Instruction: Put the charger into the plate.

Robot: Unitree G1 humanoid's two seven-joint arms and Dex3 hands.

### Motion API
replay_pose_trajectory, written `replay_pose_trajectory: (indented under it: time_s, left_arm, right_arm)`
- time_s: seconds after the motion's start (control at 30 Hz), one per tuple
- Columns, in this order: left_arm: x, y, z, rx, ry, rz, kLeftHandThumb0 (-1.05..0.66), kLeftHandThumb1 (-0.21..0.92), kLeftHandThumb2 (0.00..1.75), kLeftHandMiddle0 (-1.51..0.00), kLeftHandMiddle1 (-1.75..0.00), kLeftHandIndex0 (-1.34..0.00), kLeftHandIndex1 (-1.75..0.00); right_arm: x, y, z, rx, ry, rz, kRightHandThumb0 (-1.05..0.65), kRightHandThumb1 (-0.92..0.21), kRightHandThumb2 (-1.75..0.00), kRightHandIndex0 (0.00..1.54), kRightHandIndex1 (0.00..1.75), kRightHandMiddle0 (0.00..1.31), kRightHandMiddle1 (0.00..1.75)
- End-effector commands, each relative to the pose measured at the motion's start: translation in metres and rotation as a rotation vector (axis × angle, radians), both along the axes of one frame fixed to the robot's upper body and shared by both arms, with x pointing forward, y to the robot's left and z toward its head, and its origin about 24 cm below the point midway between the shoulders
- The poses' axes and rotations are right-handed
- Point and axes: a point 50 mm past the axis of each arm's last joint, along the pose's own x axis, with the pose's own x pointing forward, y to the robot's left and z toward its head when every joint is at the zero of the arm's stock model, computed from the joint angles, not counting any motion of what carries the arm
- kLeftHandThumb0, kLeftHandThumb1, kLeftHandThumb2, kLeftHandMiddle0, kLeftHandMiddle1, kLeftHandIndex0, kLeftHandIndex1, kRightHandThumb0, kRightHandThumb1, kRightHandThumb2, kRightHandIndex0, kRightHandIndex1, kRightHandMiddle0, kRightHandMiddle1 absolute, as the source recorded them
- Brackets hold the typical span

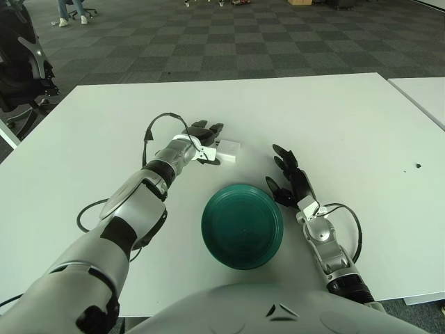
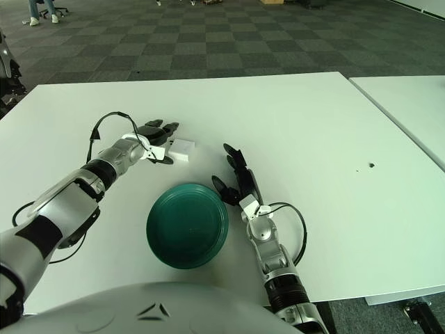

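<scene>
1. Nearest to us, close to the near edge of the white table (image 1: 348,118), sits the dark green plate (image 1: 242,224); it holds nothing.
2. Just to the right of the plate we see our right hand (image 1: 290,182), idle, its black fingers spread and grasping nothing. Its forearm runs back toward the near edge, with a black cable looping beside the wrist.
3. Farther in, about the middle of the table, lies the white charger (image 1: 227,149), flat on the surface. It is beyond the plate's far rim and apart from it.
4. Our left hand (image 1: 206,142) is at the charger's left side. Its dark fingers reach along the charger's near and far left edges, spread open, not yet closed on it; we cannot tell whether they touch it. The charger looks to be still down on the table.
5. The left forearm stretches from the near left corner toward the middle, and a black cable (image 1: 154,129) arches over its wrist.
6. Beyond the table's far edge we see a grey checkered floor (image 1: 229,42).
</scene>
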Motion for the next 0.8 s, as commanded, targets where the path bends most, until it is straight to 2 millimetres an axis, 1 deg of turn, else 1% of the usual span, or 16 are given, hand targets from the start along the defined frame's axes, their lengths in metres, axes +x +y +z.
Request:
replay_pose_trajectory:
  time_s: [0.0,0.23,0.33,0.43,0.67,0.77]
  left_arm:
    - [0.009,0.003,0.014,0.030,-0.044,-0.008,-1.05,0.92,0.32,0.00,0.00,-0.02,-0.02]
    - [0.005,-0.004,0.010,0.017,-0.013,-0.035,-1.05,0.92,0.32,0.00,0.00,-0.03,-0.04]
    - [0.002,-0.014,0.007,0.001,-0.002,-0.057,-1.05,0.92,0.32,0.00,0.00,-0.04,-0.05]
    - [0.001,-0.020,0.007,-0.014,0.006,-0.076,-1.05,0.92,0.34,0.00,0.00,-0.01,-0.21]
    - [0.000,-0.021,0.009,-0.029,0.019,-0.099,-1.05,0.92,0.36,0.00,0.00,0.00,-0.42]
    - [-0.001,-0.023,0.009,-0.032,0.025,-0.111,-1.05,0.92,0.36,0.00,0.00,0.00,-0.49]
  right_arm:
    - [-0.054,-0.002,-0.073,-0.050,0.427,-0.033,-0.92,-0.92,-0.59,0.30,0.03,0.00,0.44]
    - [-0.054,-0.001,-0.072,-0.046,0.428,-0.034,-0.90,-0.92,-0.58,0.30,0.02,0.00,0.42]
    - [-0.054,0.000,-0.071,-0.043,0.417,-0.035,-0.90,-0.92,-0.58,0.31,0.03,0.00,0.43]
    - [-0.055,0.001,-0.071,-0.040,0.412,-0.037,-0.90,-0.92,-0.58,0.32,0.04,0.00,0.45]
    - [-0.056,0.002,-0.074,-0.045,0.436,-0.044,-0.90,-0.92,-0.58,0.33,0.04,0.00,0.46]
    - [-0.056,0.004,-0.073,-0.037,0.429,-0.041,-0.89,-0.92,-0.58,0.31,0.03,0.00,0.43]
